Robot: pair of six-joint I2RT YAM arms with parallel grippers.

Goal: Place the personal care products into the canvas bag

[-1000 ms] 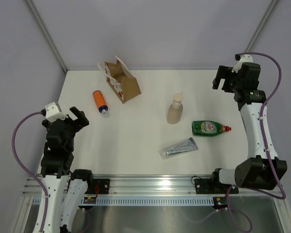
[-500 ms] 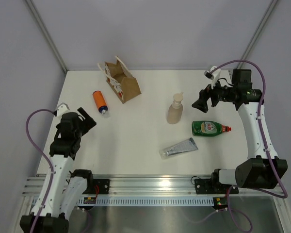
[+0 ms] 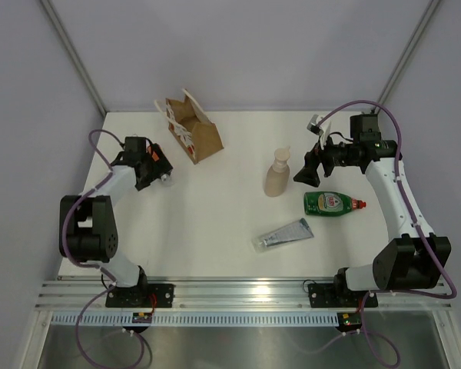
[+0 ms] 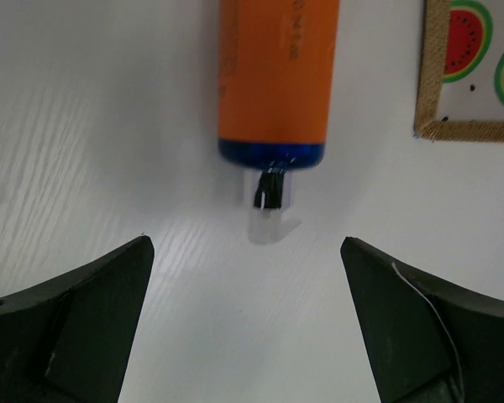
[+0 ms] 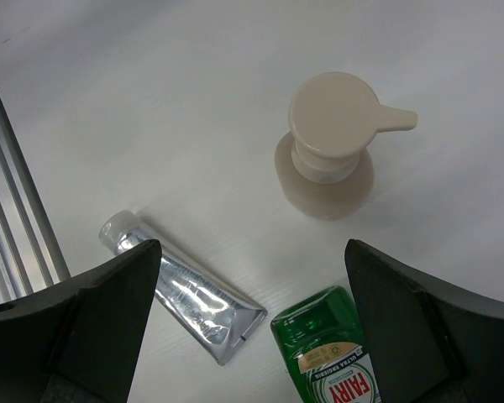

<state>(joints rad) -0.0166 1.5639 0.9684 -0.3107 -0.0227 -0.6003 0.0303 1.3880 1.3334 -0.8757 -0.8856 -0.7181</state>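
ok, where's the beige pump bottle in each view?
Top external: beige pump bottle stands upright, right of centre.
Left wrist: not in it.
Right wrist: the bottle is at upper right, seen from above, nozzle pointing right.
Shared landmark: silver tube, lying near the bottle in top external and at lower left in right wrist.

Arms: left arm (image 3: 114, 183) and right arm (image 3: 398, 201), white links, black joint housings.
Cables: a purple cable (image 3: 352, 106) loops off each wrist.
Fingers: left gripper (image 4: 245, 252) and right gripper (image 5: 252, 249), matte black, wedge-shaped tips.
Bases: black mounts (image 3: 346, 294) on a ribbed silver rail (image 3: 238, 290).
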